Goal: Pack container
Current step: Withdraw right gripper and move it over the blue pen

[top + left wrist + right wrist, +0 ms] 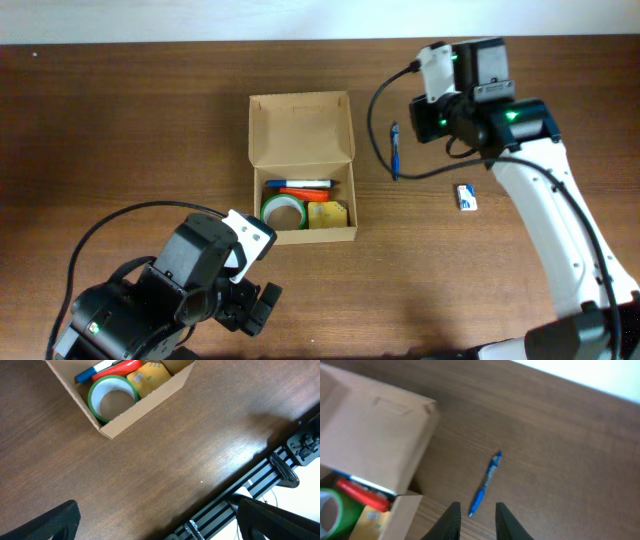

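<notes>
The container (300,135), a tan cardboard box, lies open at mid-table with its flap lid folded back. Inside it are a green tape roll (283,210), a blue pen (300,184), a red pen (296,192) and a yellow packet (328,214). Another blue pen (395,150) lies on the table right of the box. My right gripper (476,516) is still high above the table, well short of that pen (484,485), its jaws slightly apart and empty. My left gripper (160,525) stands wide open and empty over bare table, in front of the box (145,402).
A small white packet (467,196) lies to the right of the loose pen. The table's front edge and a black rail (260,480) run close by the left gripper. Cables trail from both arms.
</notes>
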Controlling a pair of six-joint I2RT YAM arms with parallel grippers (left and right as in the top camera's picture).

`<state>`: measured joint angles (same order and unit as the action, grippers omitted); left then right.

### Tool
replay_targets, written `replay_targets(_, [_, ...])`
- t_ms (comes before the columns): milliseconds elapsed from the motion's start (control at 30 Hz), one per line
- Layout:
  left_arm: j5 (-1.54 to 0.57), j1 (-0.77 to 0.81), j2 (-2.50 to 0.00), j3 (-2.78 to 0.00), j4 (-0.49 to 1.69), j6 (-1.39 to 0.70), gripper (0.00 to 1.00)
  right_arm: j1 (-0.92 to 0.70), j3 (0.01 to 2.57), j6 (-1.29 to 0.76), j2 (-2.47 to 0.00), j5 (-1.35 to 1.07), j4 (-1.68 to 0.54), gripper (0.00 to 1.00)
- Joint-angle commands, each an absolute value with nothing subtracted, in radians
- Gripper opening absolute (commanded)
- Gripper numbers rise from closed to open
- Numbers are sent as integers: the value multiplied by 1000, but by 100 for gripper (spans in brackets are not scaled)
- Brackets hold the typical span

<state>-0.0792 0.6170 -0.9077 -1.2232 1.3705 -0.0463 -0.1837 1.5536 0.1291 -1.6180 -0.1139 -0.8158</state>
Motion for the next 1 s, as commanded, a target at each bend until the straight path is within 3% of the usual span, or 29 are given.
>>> replay_targets(0, [-90, 619, -904, -1239, 1370, -53, 100, -161, 1550, 42, -1674, -154, -819, 24])
replay_targets(200, [-90, 619, -904, -1239, 1370, -53, 100, -161, 1549, 3, -1806, -153, -812, 31])
replay_targets(967, [-90, 619, -904, -1239, 1370, -53, 99, -164, 1548, -265, -2083, -66, -659, 32])
